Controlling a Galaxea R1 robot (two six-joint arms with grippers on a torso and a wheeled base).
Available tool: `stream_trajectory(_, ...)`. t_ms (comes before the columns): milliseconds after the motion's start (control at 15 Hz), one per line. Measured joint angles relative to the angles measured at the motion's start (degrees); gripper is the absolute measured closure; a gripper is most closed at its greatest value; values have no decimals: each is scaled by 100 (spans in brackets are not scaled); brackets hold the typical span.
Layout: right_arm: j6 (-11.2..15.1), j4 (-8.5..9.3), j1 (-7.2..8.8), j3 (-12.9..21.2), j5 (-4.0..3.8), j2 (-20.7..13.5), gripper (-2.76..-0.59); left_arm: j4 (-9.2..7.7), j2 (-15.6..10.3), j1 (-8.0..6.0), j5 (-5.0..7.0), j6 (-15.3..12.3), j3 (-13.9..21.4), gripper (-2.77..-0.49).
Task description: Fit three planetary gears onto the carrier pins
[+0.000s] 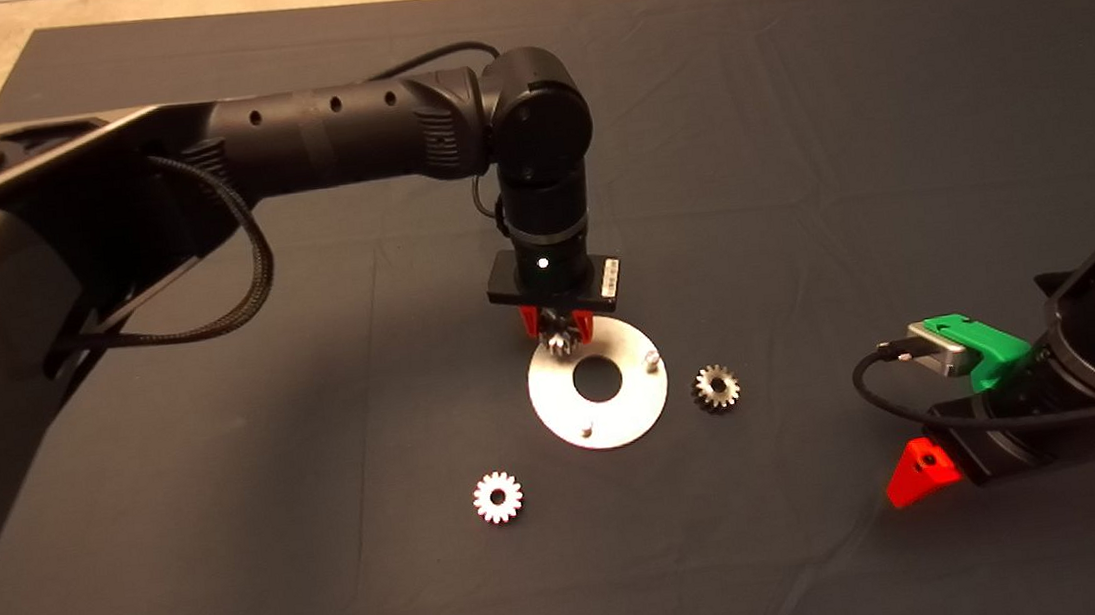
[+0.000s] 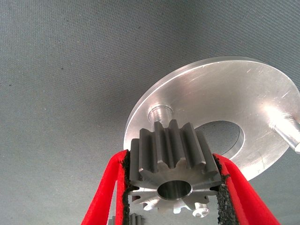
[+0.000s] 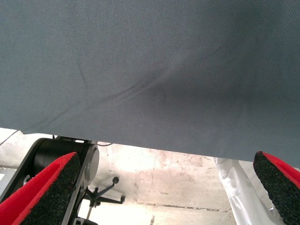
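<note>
My left gripper is shut on one planetary gear, held just above the far-left rim of the round silver disc. In the left wrist view a carrier pin stands right beside the held gear, and another pin shows across the disc's centre hole. Two pins show bare in the head view. A second gear lies on the mat right of the disc, and a third gear lies to its front left. My right gripper waits open above the right part of the mat.
The dark mat is wrinkled in places. The left arm reaches across from the left above the mat. Beyond the mat's edge the right wrist view shows a pale floor and dark equipment.
</note>
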Motion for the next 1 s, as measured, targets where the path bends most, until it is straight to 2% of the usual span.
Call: stream_trajectory(1000,0,0,0,0,0,-16,-276,1,0,26,2,2,-2,-88)
